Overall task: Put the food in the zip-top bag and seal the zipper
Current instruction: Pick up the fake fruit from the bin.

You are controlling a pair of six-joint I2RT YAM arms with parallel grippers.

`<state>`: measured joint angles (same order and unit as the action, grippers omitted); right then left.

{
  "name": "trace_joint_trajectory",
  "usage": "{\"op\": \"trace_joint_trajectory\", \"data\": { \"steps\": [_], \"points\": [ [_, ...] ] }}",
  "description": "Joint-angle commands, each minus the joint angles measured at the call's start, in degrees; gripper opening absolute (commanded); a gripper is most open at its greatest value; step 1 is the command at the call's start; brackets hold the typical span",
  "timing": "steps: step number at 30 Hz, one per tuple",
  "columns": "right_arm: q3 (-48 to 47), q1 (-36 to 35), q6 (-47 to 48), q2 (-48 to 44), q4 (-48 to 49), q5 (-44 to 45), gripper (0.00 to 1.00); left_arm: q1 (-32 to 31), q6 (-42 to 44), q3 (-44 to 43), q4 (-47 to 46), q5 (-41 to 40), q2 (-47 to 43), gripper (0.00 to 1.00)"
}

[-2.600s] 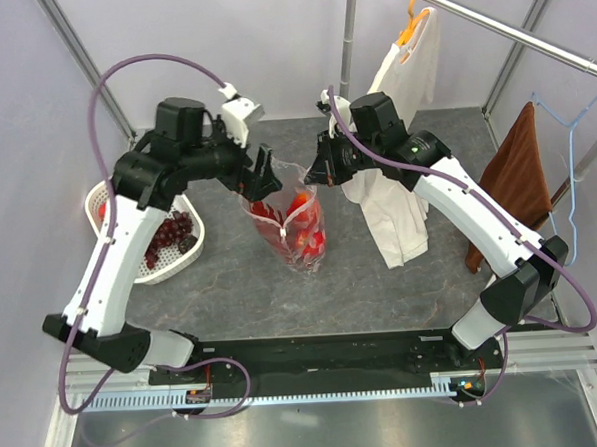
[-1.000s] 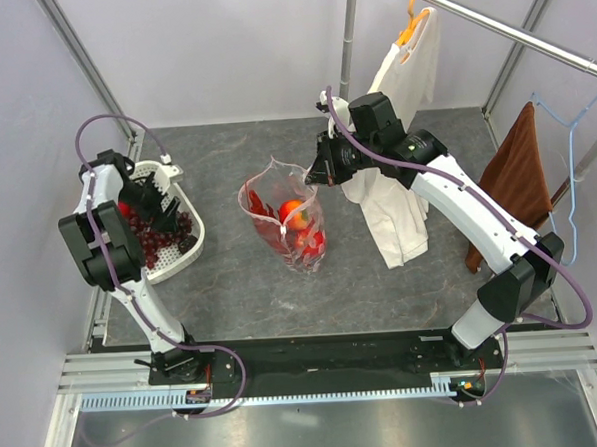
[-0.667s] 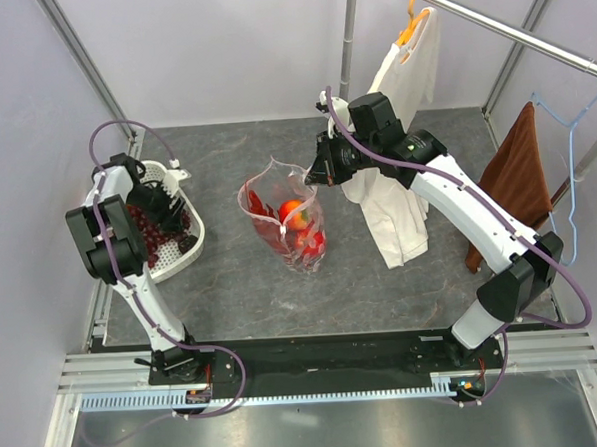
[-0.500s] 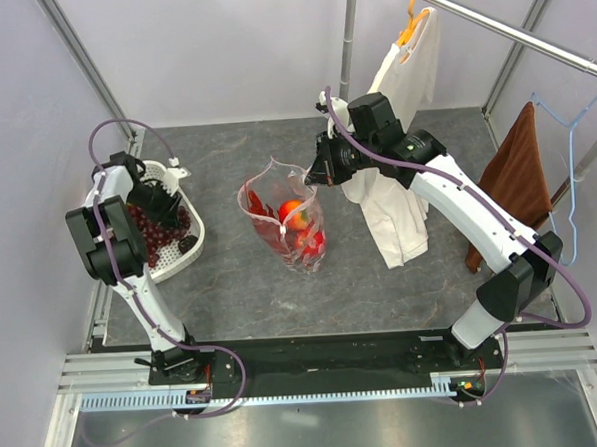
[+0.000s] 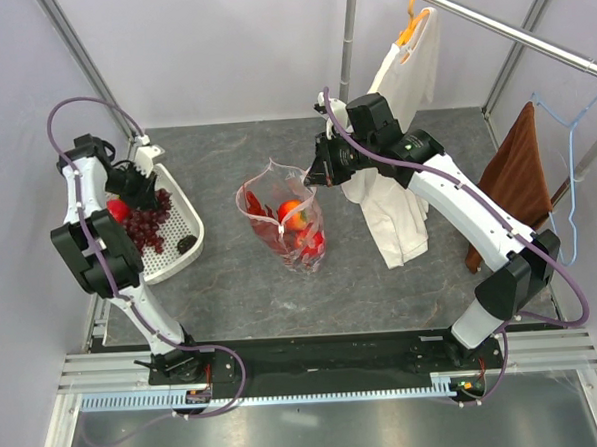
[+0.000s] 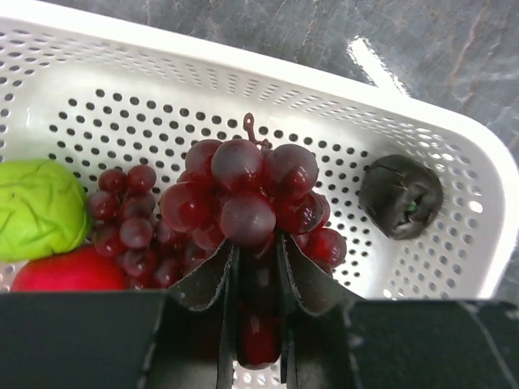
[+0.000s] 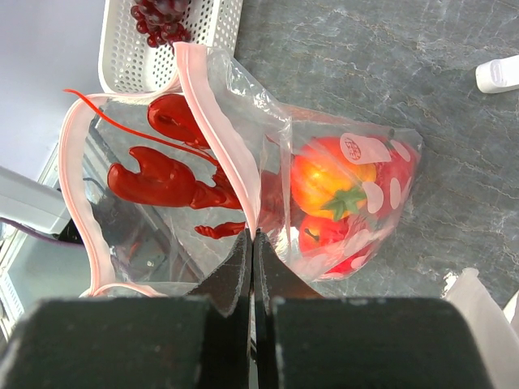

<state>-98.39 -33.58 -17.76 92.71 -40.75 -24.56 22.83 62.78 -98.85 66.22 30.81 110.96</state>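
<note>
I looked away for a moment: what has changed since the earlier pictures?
The left gripper left the zip-top bag, swung left to the basket and closed on the grapes. The right gripper still pinches the zipper; the bag stays open, food inside.

Left wrist view: hides the lowest dark purple grapes (image 6: 243,198) behind the left gripper (image 6: 258,261). Cuts the green piece (image 6: 40,209) at the left edge, the red apple (image 6: 69,272) at the dark housing (image 6: 81,340) below. From above, too small to tell how the left jaws stand. Right wrist view: crops the white mesh basket (image 7: 220,24) and a white object (image 7: 499,74) at the edges; masks part of the red fruit (image 7: 324,235) with the pale dots of the zip-top bag (image 7: 268,138).
</note>
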Motion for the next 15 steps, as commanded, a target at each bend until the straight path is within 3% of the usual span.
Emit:
{"op": "trace_joint_trajectory", "data": {
  "steps": [1,4,9,15],
  "points": [
    [-1.5,0.2,0.2,-0.6,1.4,-0.5,0.00,1.2,-2.8,-5.2,5.8,4.6,-3.5,0.02],
    [-1.1,0.2,0.1,-0.9,1.6,-0.5,0.00,1.4,-4.3,-10.6,9.9,8.6,-4.5,0.02],
    [-1.1,0.2,-0.1,-0.8,1.6,-0.8,0.00,0.5,-6.0,-22.4,20.6,23.6,-8.3,0.02],
    [-0.8,0.2,-0.3,-0.9,1.7,-0.8,0.00,-7.0,-19.0,-29.2,15.8,34.4,-15.8,0.02]
  ]
}}
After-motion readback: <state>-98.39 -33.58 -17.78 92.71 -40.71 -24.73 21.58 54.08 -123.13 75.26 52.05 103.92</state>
